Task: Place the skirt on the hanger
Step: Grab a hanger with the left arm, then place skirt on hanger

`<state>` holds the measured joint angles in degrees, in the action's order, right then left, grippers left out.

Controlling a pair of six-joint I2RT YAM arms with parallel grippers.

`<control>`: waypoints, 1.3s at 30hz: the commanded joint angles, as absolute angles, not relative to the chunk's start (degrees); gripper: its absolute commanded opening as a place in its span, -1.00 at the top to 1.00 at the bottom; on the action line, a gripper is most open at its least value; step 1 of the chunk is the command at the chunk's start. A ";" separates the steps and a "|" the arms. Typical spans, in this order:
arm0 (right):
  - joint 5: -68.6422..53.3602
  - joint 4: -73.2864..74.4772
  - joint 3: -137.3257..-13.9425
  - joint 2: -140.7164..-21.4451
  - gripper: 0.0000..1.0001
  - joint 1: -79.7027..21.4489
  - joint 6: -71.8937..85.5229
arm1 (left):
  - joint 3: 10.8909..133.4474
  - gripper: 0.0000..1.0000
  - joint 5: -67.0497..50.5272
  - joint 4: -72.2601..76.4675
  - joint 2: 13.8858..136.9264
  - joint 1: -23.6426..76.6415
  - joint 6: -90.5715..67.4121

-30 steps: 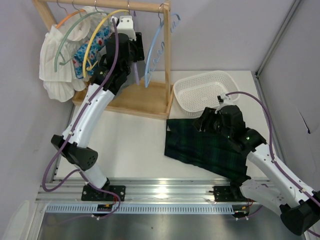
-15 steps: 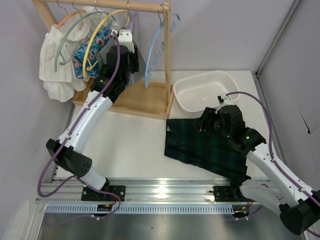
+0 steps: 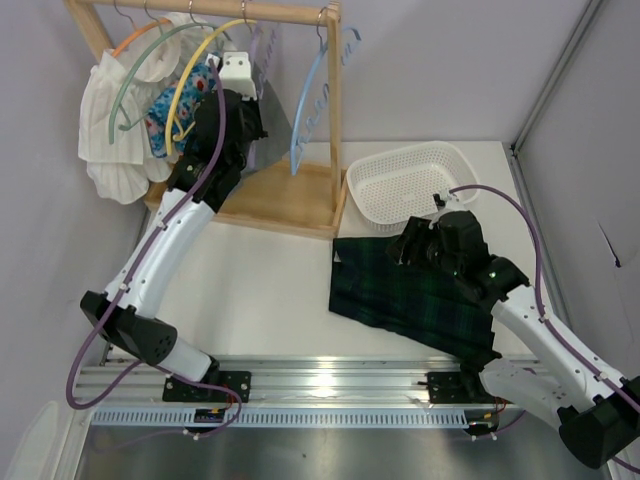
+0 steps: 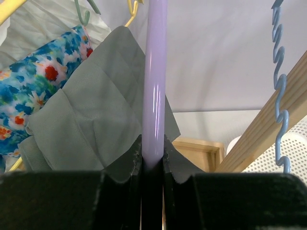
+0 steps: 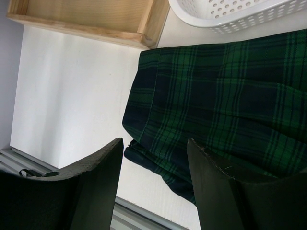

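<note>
Left gripper (image 4: 153, 165) is clamping the lilac hanger (image 4: 154, 86) at the rack (image 3: 333, 120), rear left corner of the table (image 3: 260, 280). Skirt (image 5: 216, 105) is lying flat toward the near right edge, just in front of the white basket (image 3: 400, 185). Right gripper (image 5: 154, 143) is hovering above it, fingers spread, apparently clear of the cloth.

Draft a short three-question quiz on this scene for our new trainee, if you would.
1. True or false: the plaid skirt hangs on the wooden rack.
2. What is the left gripper clamped on? A) the lilac hanger B) a blue hanger C) a white basket
3. Fill in: the fingers of the right gripper are ___ (open or shut).

Key: 1 false, it lies on the table; 2 A; 3 open.
</note>
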<state>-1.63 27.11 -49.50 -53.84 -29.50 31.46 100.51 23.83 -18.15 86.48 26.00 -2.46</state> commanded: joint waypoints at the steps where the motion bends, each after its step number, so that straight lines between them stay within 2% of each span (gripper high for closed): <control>1: -2.29 25.14 -48.96 -53.88 -0.24 -29.36 31.90 | 105.11 1.00 23.47 -15.20 84.02 25.31 -0.62; 14: -3.60 23.91 -48.25 -54.49 -0.24 -29.27 32.87 | 107.49 1.00 17.23 -28.20 77.52 25.22 -2.90; 17: -3.17 23.82 -47.73 -53.79 -0.24 -29.27 33.14 | 104.77 1.00 16.97 -31.37 74.98 25.22 -4.48; 25: -3.52 24.87 -47.46 -52.47 -0.25 -29.27 33.40 | 92.56 1.00 13.64 -33.57 65.23 25.31 -8.17; 32: -3.96 23.03 -44.04 -52.03 -0.28 -30.41 34.54 | 74.99 1.00 12.30 -35.51 51.53 25.84 -14.05; 33: -3.52 22.68 -43.42 -51.94 -0.31 -31.63 34.98 | 69.75 1.00 12.48 -35.51 49.33 25.75 -15.54; 37: -1.15 20.31 -39.65 -52.12 -0.41 -37.24 37.00 | 61.81 1.00 9.77 -35.77 37.65 25.84 -19.07; 39: 0.60 19.52 -38.59 -52.03 -0.42 -39.80 39.01 | 59.33 1.00 7.04 -37.95 35.78 25.84 -20.56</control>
<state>-2.02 23.09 -39.94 -52.86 -36.47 35.88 61.30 11.35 -39.92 39.42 25.76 -16.23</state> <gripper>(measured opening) 0.707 0.192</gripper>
